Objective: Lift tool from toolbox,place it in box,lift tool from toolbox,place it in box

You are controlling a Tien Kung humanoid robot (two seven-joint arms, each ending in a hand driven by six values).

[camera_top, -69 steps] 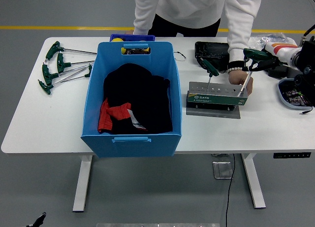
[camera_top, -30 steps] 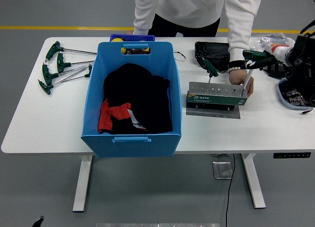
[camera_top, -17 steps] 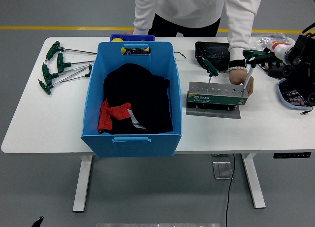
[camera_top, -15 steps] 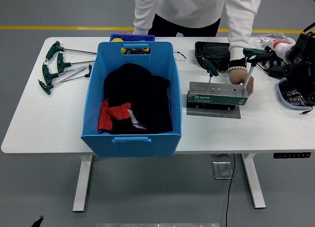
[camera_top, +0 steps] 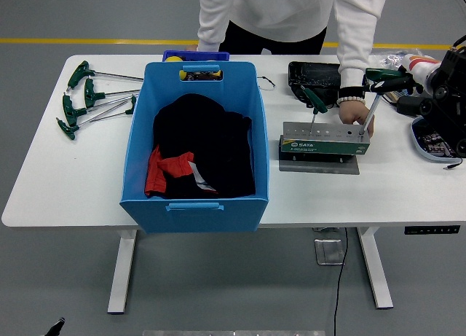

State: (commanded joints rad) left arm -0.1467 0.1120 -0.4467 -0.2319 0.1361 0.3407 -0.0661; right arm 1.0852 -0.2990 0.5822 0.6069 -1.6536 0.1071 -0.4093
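Right hand (camera_top: 397,83) grips green T-handle tool (camera_top: 373,103), shaft tip seated in toolbox (camera_top: 323,139) at 3 o'clock of blue box (camera_top: 195,197). Person's hand (camera_top: 353,116) steadies toolbox on counter (camera_top: 73,183).

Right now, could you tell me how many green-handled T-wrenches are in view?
6: four green-handled T-wrenches lie at the table's left end, and two stand in the grey metal tool rack, one left, one right. Others may hide in the blue bin.

Green-handled tool (camera_top: 373,97) upright in toolbox (camera_top: 321,141)

Black robot arm (camera_top: 444,95) with cabling, seemingly; person (camera_top: 291,15) wears a white long-sleeved top.
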